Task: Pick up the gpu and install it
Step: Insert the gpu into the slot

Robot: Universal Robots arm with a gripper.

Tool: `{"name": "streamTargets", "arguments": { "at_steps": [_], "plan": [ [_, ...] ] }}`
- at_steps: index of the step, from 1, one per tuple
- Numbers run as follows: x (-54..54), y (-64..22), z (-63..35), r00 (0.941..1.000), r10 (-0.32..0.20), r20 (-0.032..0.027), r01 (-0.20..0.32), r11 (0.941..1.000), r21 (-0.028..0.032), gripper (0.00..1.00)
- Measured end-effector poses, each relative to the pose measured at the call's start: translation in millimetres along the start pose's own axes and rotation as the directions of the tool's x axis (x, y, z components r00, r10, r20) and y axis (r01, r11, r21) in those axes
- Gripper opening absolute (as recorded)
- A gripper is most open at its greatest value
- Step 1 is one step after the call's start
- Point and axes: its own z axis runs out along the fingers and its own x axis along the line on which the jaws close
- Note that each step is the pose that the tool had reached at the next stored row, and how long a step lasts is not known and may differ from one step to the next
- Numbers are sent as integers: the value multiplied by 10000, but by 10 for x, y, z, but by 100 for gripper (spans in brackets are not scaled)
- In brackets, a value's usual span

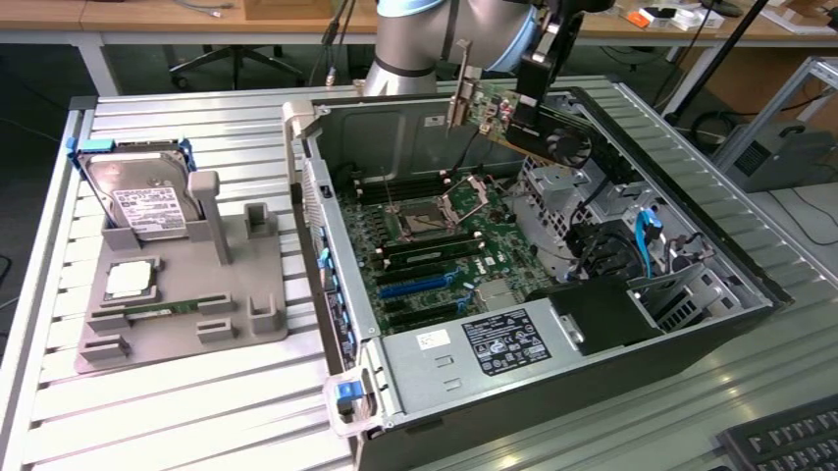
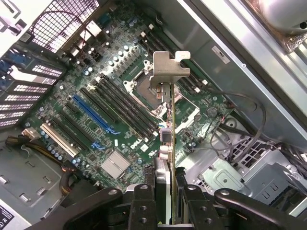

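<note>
Gpu (image 1: 531, 123) is up in the air, high in the middle of the exterior view, hanging over the far end of the open computer case (image 1: 733, 329) and touching nothing below it. The claw (image 2: 165, 191) is clamped on the card's edge, a finger on each face, and the wrist view looks straight down the card to its metal bracket (image 2: 169, 71).

Sweeping from the exterior view's left: on the ribbed table (image 1: 171, 412) sits one grey stand (image 1: 249, 285). It holds one hard drive (image 1: 147, 204) stood on edge, one square chip (image 1: 128, 281) and one slim memory stick (image 1: 151, 311). Then one case lying on its side, one main board (image 1: 445, 245) inside it, and one power supply (image 1: 504, 343) at the near end. At the lower right corner, one keyboard (image 1: 786, 442). One gpu, one claw.

For my money, the job here is alignment. The card wants to be square to the board, bracket end toward the case's rear wall, its lower edge parallel to a long slot. The loose cables beside the drive bays look like the snag risk, so a straight descent with a firm grip seems wisest.
</note>
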Motion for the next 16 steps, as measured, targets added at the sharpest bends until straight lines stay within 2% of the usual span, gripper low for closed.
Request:
{"name": "streamTargets", "arguments": {
  "at_steps": [16],
  "plan": [
    [0,0,0,9991,-425,10,425,9991,-11,27]
  ]
}}
